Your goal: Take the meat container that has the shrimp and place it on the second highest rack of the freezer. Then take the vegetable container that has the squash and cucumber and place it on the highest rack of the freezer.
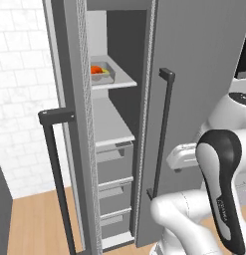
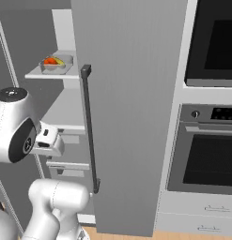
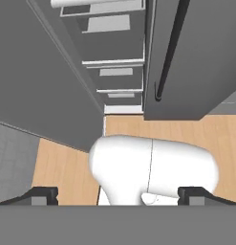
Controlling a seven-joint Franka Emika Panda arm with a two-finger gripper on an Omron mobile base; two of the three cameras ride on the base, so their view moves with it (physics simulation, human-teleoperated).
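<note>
The freezer (image 1: 204,74) stands with its left door swung open. A shallow grey tray holding the orange-red squash and yellow-green cucumber (image 1: 100,70) (image 2: 54,62) rests on the upper of the two white racks that show (image 1: 119,80). The white rack below it (image 1: 117,128) (image 2: 65,115) looks bare where it is visible. The meat container with the shrimp is out of view. My gripper (image 3: 119,195) is open and holds nothing; it hangs low in front of the freezer, pointing down at the floor, well below the tray. The white hand (image 1: 182,157) (image 2: 49,140) shows beside the closed door.
Grey drawers (image 1: 114,167) stack under the racks. The open door's dark bar handle (image 1: 52,149) stands at left, the closed door's handle (image 1: 163,132) (image 2: 89,131) at right. A wall oven (image 2: 209,154) and a dark upper oven (image 2: 216,42) lie to the right. Wooden floor (image 3: 67,162) below.
</note>
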